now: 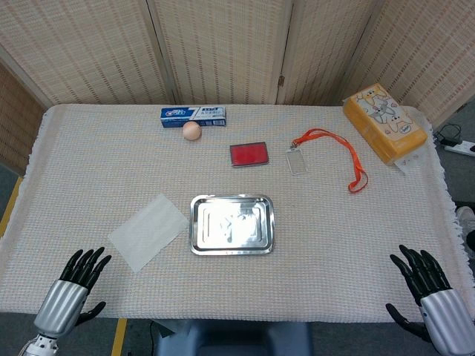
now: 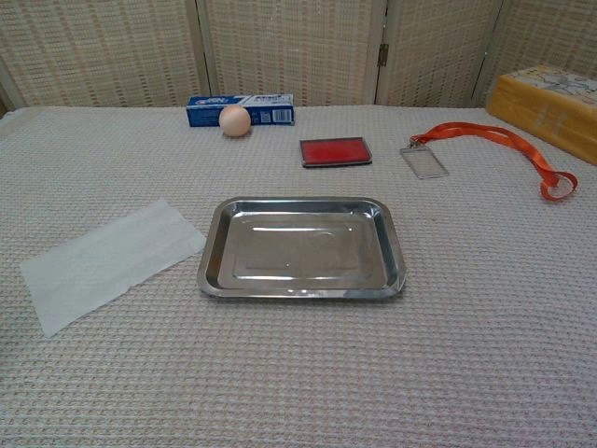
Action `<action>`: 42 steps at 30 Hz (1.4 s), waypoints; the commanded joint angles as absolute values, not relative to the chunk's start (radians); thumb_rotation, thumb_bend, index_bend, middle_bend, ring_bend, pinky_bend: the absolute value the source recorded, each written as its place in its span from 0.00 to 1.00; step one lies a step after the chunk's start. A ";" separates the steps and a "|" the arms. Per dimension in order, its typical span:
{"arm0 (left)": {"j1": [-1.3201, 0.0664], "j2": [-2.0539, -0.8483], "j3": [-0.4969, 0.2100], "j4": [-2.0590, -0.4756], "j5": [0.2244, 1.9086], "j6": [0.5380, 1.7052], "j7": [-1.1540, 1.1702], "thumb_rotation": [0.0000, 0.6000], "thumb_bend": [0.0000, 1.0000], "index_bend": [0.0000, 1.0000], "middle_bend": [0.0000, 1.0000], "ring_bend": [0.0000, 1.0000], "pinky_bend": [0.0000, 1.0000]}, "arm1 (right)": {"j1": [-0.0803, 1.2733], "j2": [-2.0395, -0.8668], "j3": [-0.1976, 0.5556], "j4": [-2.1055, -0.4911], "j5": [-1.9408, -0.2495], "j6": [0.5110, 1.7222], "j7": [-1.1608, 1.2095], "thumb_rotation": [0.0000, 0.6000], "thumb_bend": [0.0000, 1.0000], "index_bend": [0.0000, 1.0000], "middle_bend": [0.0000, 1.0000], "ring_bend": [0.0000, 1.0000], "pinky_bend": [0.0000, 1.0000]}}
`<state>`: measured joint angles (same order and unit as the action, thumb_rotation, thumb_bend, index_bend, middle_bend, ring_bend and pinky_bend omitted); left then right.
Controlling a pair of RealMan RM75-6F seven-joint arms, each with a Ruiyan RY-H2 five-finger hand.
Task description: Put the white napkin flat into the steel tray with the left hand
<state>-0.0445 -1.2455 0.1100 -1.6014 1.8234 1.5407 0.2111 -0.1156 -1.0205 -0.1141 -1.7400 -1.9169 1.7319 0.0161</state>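
Tabletop: napkin (image 1: 148,231) beside tray (image 1: 232,224), unobstructed.

My table (image 1: 312,245) wore a pale woven cloth. On it lay the white napkin (image 1: 148,231) just left of the steel tray (image 1: 232,224); farther back sat a toothpaste box (image 1: 194,115), an egg (image 1: 192,130), a red case (image 1: 248,154), an orange lanyard with badge holder (image 1: 334,152) and a yellow tissue pack (image 1: 384,122).

Black-fingered left hand (image 1: 80,273) on its silver wrist sits at the frame's lower left, fingers spread and empty; the matching right hand (image 1: 423,276) mirrors it at lower right.
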 commanded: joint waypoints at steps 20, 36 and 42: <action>-0.157 -1.339 0.069 -1.528 1.928 1.506 0.201 1.00 0.22 0.18 0.73 0.52 0.74 | -0.110 -1.043 -0.081 -1.725 -1.861 1.738 0.042 1.00 0.31 0.00 0.00 0.00 0.00; -0.262 -1.441 0.028 -1.189 1.877 1.496 -0.044 1.00 0.22 0.43 1.00 1.00 1.00 | -0.042 -1.088 -0.035 -1.691 -1.769 1.637 0.092 1.00 0.31 0.00 0.00 0.00 0.00; -0.290 -1.466 0.045 -1.094 1.864 1.464 -0.087 1.00 0.22 0.43 1.00 1.00 1.00 | -0.029 -1.101 -0.026 -1.674 -1.752 1.623 0.096 1.00 0.31 0.00 0.00 0.00 0.00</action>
<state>-0.2787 -1.4527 0.0387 -1.1236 1.8704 1.4740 -0.0690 -0.0299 -1.1005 -0.0274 -1.6747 -1.7530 1.6235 0.0945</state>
